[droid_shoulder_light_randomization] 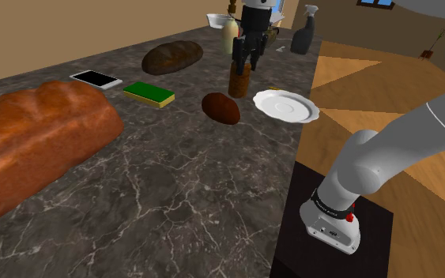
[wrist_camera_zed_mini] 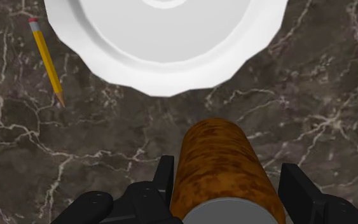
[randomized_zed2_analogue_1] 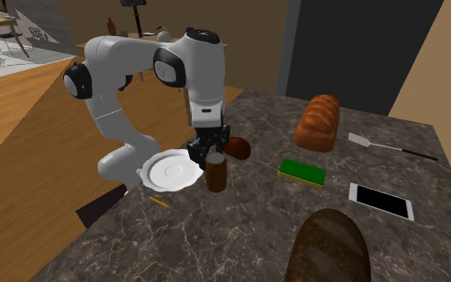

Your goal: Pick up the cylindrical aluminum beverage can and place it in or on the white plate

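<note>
Brown-mottled, grey-topped can (wrist_camera_zed_mini: 215, 153) standing upright on the counter (wrist_camera_zed_mini: 75, 165) just beside the white plate (wrist_camera_zed_mini: 165, 76), straddled but unclasped by the spread hand (wrist_camera_zed_mini: 230, 170); likely light, smooth-walled and dentable, best gripped gently at mid-height.

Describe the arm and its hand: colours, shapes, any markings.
The arm is glossy white: rounded tubular links with dark joints. Near its base sit a dark band with pale lettering and a small red knob. The hand is all black, with two blocky, square-ended fingers.
</note>
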`<state>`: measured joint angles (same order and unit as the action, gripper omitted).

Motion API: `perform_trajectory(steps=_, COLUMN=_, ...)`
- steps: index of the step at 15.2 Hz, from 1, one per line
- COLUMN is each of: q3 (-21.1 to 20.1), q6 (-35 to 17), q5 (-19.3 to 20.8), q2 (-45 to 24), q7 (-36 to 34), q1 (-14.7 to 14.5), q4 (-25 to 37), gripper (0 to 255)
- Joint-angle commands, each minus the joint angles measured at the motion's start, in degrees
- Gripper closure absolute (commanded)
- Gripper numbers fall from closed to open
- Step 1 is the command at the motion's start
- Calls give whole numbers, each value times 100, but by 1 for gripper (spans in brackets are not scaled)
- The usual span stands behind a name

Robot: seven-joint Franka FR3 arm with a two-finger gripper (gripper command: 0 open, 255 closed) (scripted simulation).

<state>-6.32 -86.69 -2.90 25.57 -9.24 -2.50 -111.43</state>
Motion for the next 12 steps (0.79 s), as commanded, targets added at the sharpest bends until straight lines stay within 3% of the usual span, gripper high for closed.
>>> perform_trajectory(steps=1, q3=0, q6=0, q5=-1, q2=-3, q7=0, q1=0, q4=-2, gripper=255)
perform_trajectory(steps=6, q3=-1, q6=-1, q5=-1, q2=0, q7=0, q1=0, q4=-6, gripper=255)
perform_trajectory(steps=12, q3=3, q6=458, q5=16, q2=-178, q7=-17, q1=9, q4=631, gripper=255)
